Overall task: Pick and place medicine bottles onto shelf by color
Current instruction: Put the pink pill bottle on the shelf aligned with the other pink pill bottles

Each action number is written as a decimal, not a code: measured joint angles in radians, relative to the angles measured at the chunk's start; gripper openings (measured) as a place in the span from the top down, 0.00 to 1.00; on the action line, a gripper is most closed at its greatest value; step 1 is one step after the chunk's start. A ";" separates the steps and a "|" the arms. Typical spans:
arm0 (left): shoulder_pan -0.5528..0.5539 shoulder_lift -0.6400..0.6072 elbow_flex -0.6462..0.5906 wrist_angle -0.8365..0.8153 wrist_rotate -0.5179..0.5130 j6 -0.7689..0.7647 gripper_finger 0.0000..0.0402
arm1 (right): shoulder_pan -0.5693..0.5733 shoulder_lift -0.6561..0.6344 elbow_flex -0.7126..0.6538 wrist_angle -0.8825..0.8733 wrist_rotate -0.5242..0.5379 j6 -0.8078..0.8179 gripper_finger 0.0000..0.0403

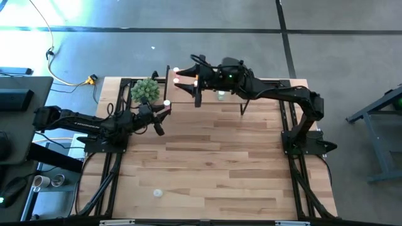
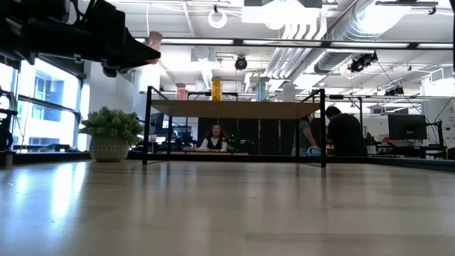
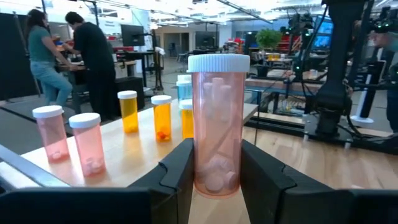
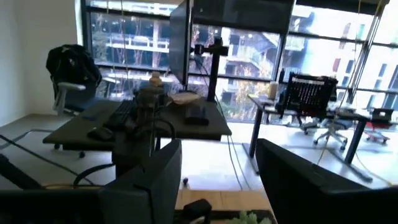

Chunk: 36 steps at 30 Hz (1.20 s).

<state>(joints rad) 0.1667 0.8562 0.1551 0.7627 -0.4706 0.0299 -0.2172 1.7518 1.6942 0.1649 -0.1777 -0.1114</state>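
Observation:
My left gripper is shut on a pink white-capped medicine bottle, held in the air just left of the shelf; it also shows at the top left of the low view. The shelf carries two pink bottles, orange bottles and a pale blue one, all standing upright on its wood top. My right gripper is open and empty, above the shelf's left part. My left gripper pinches the pink bottle's lower body between its two fingers, one finger on each side. The fingers come about level from the table's left. The bottle stands upright in the hold, cap up, lifted clear of the table.
A green spiky plant in a pot stands on the table just left of the shelf, close behind my left gripper. A small white thing lies near the table's front edge. People are in the room beyond the table.

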 joint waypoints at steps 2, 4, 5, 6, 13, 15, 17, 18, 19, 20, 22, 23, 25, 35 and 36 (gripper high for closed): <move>0.012 0.000 0.000 0.000 0.021 0.000 0.75 | 0.000 0.008 0.018 -0.039 0.000 -0.001 0.51; 0.019 0.000 0.000 0.000 0.026 -0.001 0.75 | 0.003 0.013 0.026 -0.086 0.000 -0.010 0.51; 0.021 0.000 0.000 0.000 0.029 0.000 0.75 | 0.003 0.014 0.027 -0.117 0.000 -0.017 0.51; 0.024 0.000 0.000 -0.001 0.038 0.000 0.75 | 0.003 0.015 0.027 -0.150 0.000 -0.023 0.51; 0.026 0.000 0.000 0.003 0.149 -0.036 0.75 | 0.005 0.015 0.027 -0.350 -0.001 -0.027 0.51; 0.026 0.000 0.000 0.024 0.176 -0.053 0.75 | 0.013 0.015 0.027 -0.390 -0.008 -0.028 0.51; 0.026 0.000 0.000 0.066 0.213 -0.064 0.75 | 0.024 0.015 0.026 -0.430 -0.009 -0.028 0.51; 0.026 0.000 0.001 0.089 0.231 -0.073 0.75 | 0.030 0.015 0.027 -0.449 -0.011 -0.028 0.51; 0.026 0.000 0.001 0.112 0.247 -0.081 0.75 | 0.036 0.015 0.027 -0.463 -0.012 -0.028 0.51; 0.026 0.000 0.001 0.138 0.263 -0.088 0.75 | 0.043 0.015 0.027 -0.474 -0.013 -0.028 0.51; 0.025 0.000 0.001 0.180 0.286 -0.100 0.75 | 0.058 0.015 0.027 -0.478 -0.014 -0.028 0.51; 0.025 0.000 0.001 0.191 0.292 -0.106 0.75 | 0.066 0.016 0.027 -0.475 -0.014 -0.028 0.51; 0.025 0.000 0.001 0.210 0.305 -0.108 0.75 | 0.084 0.021 0.026 -0.453 -0.013 -0.025 0.51; -0.034 0.000 0.002 0.289 0.337 -0.065 0.75 | 0.156 0.063 0.026 -0.344 0.078 0.000 0.51; -0.041 0.001 0.006 0.287 0.336 -0.053 0.75 | 0.160 0.066 0.027 -0.326 0.079 0.004 0.51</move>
<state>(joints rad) 0.1260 0.8571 0.1610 1.0501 -0.1350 -0.0232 -0.0574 1.8177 1.7210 -0.1615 -0.0982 -0.1070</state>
